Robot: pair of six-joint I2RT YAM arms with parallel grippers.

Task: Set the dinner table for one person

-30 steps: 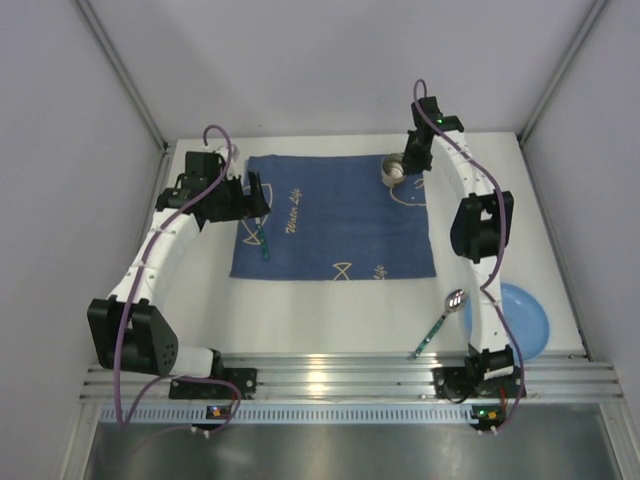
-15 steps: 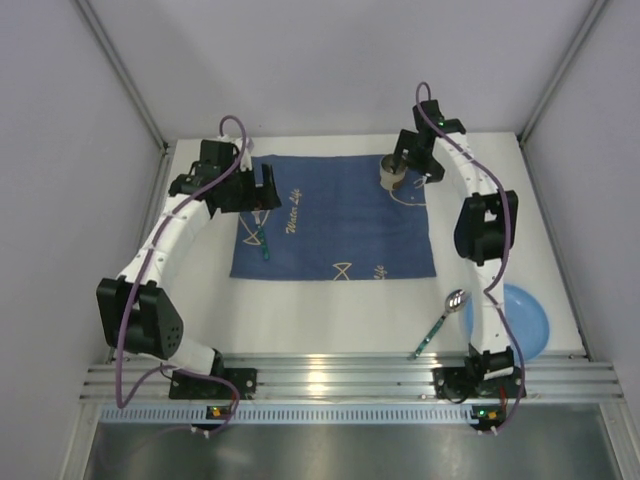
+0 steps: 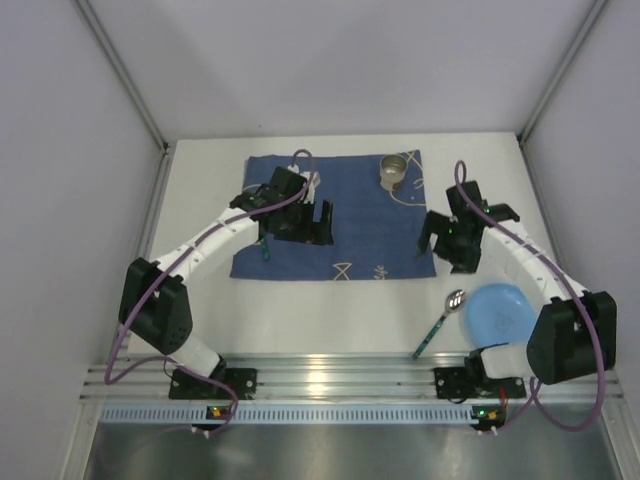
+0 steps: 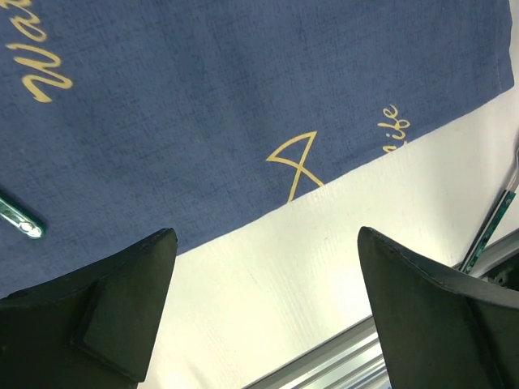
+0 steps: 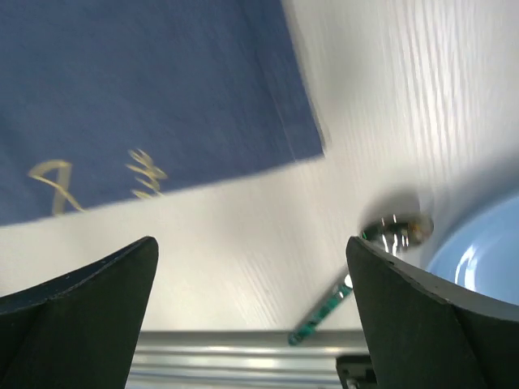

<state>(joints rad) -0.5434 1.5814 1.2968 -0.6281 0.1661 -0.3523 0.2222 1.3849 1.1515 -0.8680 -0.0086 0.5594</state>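
Top camera first: the white desk (image 3: 330, 310) took up the whole floor of the booth, with its ribbed rail (image 3: 340, 375) along the near edge. A dark blue mat (image 3: 360, 205) lay toward the far edge. A metal cup (image 3: 396, 170) stood upright by the mat's far right corner, and a green-handled utensil (image 3: 265, 250) was near its left edge, mostly hidden under the left arm (image 3: 200, 245). The left fingers (image 3: 320, 218) hung over the mat's middle and the right fingers (image 3: 430, 232) were by its right edge. A blue plate (image 3: 505, 315) sat near the desk's near right corner, with a spoon (image 3: 440, 322) just beside it on the left. On the left wrist cam, the fingers (image 4: 97, 324) were spread wide with nothing between them, above the mat's near edge and bare desk. On the right wrist cam, which was kinda blurry, the fingers (image 5: 73, 316) were also apart and empty, above the mat's corner, the spoon and the plate's rim.
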